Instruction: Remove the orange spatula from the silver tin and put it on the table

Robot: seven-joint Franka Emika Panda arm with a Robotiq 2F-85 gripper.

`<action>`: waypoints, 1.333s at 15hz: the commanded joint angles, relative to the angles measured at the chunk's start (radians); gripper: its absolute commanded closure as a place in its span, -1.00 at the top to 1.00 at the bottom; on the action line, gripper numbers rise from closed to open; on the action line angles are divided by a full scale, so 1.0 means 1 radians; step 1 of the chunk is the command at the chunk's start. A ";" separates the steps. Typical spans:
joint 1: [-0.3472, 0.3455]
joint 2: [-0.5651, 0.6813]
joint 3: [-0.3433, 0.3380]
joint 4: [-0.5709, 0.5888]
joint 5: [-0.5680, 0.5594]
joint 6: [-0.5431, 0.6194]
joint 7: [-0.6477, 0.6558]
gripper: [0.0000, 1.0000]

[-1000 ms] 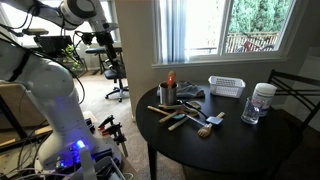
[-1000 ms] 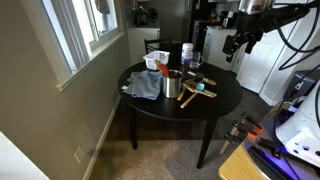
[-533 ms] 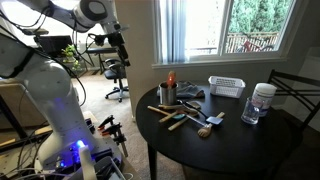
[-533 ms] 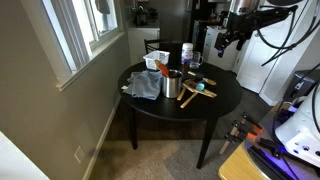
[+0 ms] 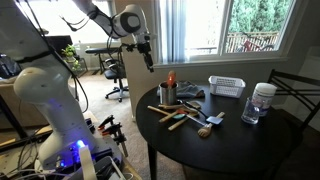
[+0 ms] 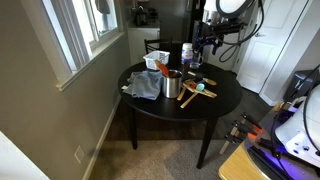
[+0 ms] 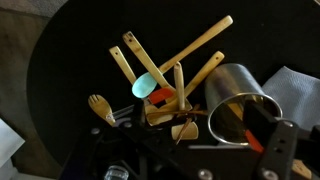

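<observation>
The silver tin (image 5: 167, 96) stands near the edge of the round dark table (image 5: 225, 140). The orange spatula (image 5: 171, 78) stands upright in it, its orange-red head above the rim. Both exterior views show them: tin (image 6: 173, 86), spatula head (image 6: 162, 66), table (image 6: 215, 105). My gripper (image 5: 148, 55) hangs in the air beside the table and well above it, apart from the tin; it also shows over the table's far side (image 6: 205, 48). It looks open and empty. In the wrist view the tin (image 7: 232, 100) lies at the right with the spatula's orange head (image 7: 253, 138) over its mouth, near my gripper (image 7: 185, 142).
Several wooden utensils (image 5: 185, 117), a turquoise spoon (image 7: 147, 85) and a wooden fork (image 5: 205, 130) lie next to the tin. A white slotted basket (image 5: 227, 86), a clear glass, a white tub with a white lid (image 5: 262, 100) and a grey-blue cloth (image 6: 143, 85) are also on the table.
The arm has swung toward the table, carrying the gripper closer to the tin. Nothing on the table has moved.
</observation>
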 commanded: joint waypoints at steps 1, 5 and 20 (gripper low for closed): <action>0.102 0.234 -0.095 0.155 -0.156 0.033 0.177 1.00; 0.258 0.373 -0.240 0.279 -0.197 0.031 0.268 1.00; 0.432 0.520 -0.423 0.398 -0.178 0.017 0.333 1.00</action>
